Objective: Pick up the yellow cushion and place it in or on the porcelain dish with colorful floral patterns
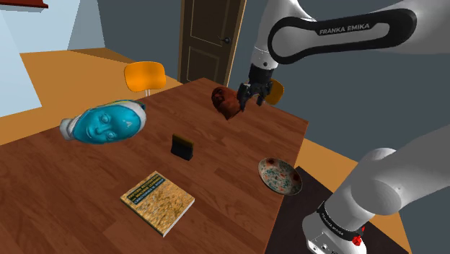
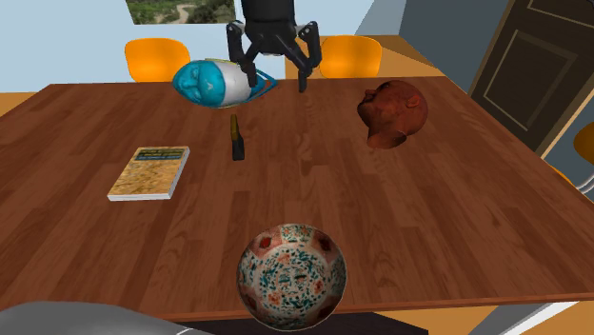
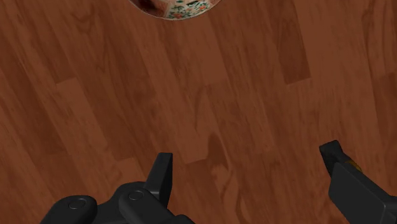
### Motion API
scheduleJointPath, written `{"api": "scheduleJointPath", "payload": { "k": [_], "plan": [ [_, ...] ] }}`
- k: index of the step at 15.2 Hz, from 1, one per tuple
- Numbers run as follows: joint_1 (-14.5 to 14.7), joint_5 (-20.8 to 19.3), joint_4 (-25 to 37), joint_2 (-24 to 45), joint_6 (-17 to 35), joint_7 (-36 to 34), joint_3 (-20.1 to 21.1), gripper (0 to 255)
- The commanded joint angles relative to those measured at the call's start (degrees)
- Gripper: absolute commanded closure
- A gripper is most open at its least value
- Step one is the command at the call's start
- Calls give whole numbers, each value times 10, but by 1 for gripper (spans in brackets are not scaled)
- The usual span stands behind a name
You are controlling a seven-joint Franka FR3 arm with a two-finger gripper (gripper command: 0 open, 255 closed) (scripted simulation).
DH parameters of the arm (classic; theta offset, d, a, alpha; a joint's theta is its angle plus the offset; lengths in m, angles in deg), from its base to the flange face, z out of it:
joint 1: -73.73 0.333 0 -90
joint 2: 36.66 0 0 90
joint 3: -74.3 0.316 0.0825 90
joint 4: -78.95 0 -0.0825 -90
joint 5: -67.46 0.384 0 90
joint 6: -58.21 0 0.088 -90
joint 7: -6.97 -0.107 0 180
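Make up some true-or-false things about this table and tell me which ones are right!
1. The end effector is open and holds nothing. True.
2. The cushion is already in the flowery dish. False: it stands on the table, apart from the dish.
3. The flowery dish has nothing in it. True.
4. The book lies on top of the blue face. False: it lies flat on the table, apart from the blue face.
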Motion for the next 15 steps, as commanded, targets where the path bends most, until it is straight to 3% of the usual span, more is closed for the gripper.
{"api": "scheduleJointPath", "payload": {
  "k": [1,15],
  "plan": [
    [3,1,21,41,16,-12,10,0],
    [44,-34,236,342,78,-103,61,0]
  ]
}}
